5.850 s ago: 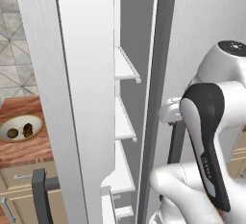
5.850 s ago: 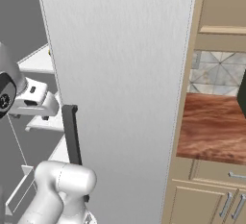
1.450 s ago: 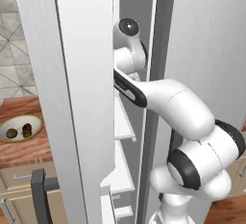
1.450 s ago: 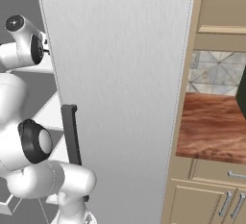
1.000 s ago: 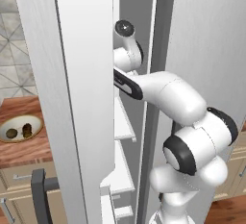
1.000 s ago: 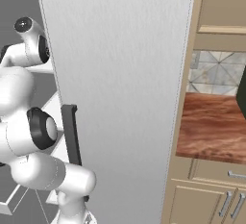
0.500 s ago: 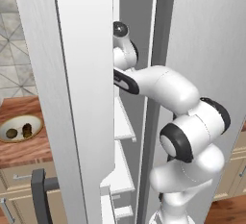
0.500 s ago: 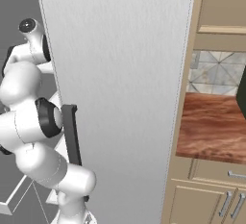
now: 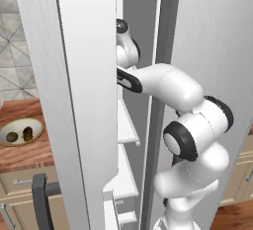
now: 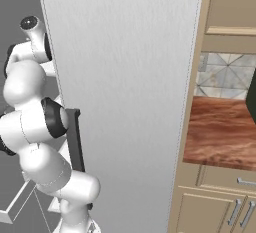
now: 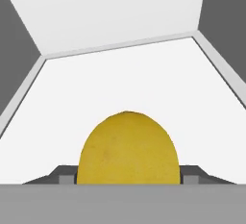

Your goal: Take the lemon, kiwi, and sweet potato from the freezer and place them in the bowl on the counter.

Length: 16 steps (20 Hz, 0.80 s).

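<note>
- The arm (image 9: 163,83) reached deep into the open freezer (image 9: 143,36), at the height of an upper shelf (image 11: 125,79), presumably because the last fruit sat there.
- In the hand view the lemon (image 11: 128,149) lay on that white shelf, right between the two dark fingertips (image 11: 67,174), one at each side of it.
- The jaws stood narrow, about the lemon's width; whether they already pressed it firmly enough to carry it I could not tell.
- The hand probably came down steeply towards the shelf so that the fingers could flank the fruit from both sides.
- The bowl (image 9: 19,131) stood on the wooden surface (image 9: 22,152) left of the freezer, with two small dark lumps in it, likely the kiwi and sweet potato.
- The open door (image 9: 86,100) stood between the arm and the bowl, so the way out would likely have to clear its edge first.
- In the right base view the other door (image 10: 125,102), with its dark handle (image 10: 75,142), hid most of the inside.
</note>
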Tool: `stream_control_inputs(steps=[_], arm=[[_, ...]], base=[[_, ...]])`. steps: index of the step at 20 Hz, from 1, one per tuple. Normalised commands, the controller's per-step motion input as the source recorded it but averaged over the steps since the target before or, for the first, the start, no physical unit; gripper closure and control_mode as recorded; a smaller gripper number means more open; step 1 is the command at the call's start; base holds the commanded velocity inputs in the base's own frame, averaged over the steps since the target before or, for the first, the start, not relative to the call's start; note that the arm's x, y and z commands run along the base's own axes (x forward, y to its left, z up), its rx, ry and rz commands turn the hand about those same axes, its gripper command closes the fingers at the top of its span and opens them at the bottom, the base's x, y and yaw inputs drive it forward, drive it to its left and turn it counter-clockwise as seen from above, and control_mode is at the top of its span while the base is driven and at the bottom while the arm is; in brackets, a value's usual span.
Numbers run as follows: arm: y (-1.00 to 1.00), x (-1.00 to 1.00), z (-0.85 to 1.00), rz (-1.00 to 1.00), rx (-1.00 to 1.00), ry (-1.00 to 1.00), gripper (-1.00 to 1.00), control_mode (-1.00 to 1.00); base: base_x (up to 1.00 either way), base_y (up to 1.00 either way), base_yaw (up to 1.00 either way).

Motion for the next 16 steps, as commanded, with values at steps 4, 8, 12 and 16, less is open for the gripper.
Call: stream_control_inputs(steps=[4,8,12,16], arm=[[-0.12,-0.54,0.00,0.00,0.00,-0.01,1.00,-1.00],[-0.40,-1.00,0.01,0.00,0.00,-0.07,1.00,-1.00],[-0.45,-0.81,0.00,0.00,0.00,-0.01,1.00,-1.00],[-0.25,-0.83,0.01,0.00,0.00,0.01,1.00,-1.00]], base=[[0.00,0.00,0.00],[0.00,0.00,0.00],[0.00,0.00,0.00],[0.00,0.00,0.00]])
